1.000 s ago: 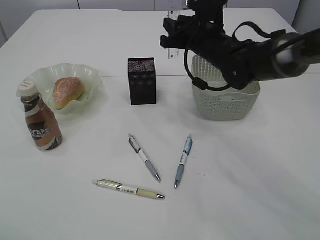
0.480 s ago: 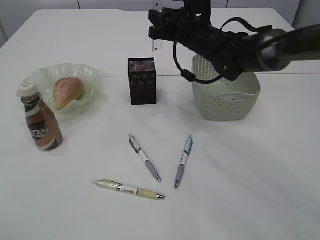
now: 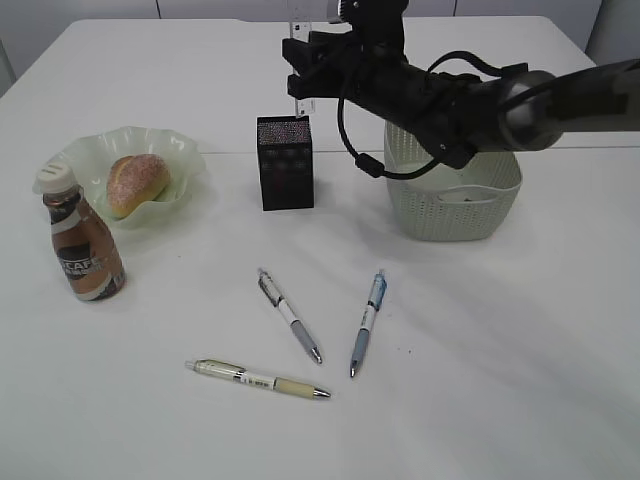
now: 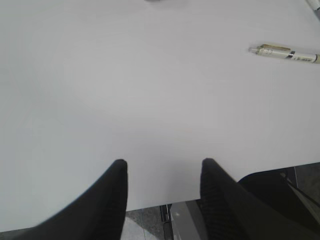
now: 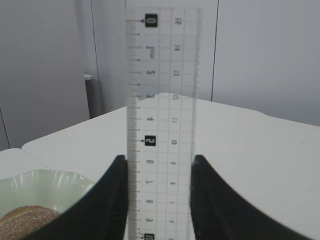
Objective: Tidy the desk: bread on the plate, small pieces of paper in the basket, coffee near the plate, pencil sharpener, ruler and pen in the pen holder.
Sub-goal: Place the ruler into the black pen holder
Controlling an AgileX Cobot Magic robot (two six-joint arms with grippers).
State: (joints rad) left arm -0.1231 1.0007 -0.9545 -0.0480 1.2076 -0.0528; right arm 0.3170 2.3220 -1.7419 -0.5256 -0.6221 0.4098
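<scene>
My right gripper point(image 3: 305, 68) is shut on the clear ruler point(image 3: 300, 30), holding it upright just above the back of the black mesh pen holder point(image 3: 286, 162). In the right wrist view the ruler point(image 5: 162, 75) stands pinched between both fingers of that gripper point(image 5: 159, 160). The bread point(image 3: 137, 183) lies on the green plate point(image 3: 185, 152), and the coffee point(image 3: 80, 245) stands upright beside it. Three pens point(image 3: 289, 314) point(image 3: 366, 322) point(image 3: 258, 379) lie on the desk point(image 3: 500, 380). My left gripper point(image 4: 164, 165) is open and empty over the desk's front edge. The small pieces of paper and the pencil sharpener are out of view.
The grey-green basket point(image 3: 455, 200) stands right of the pen holder, under my right arm. Two pens show at the top right of the left wrist view. The plate point(image 5: 45, 182) and bread point(image 5: 25, 222) show at the lower left of the right wrist view.
My right arm has carried the ruler leftward, from left of the basket to over the pen holder. Nothing else has moved.
</scene>
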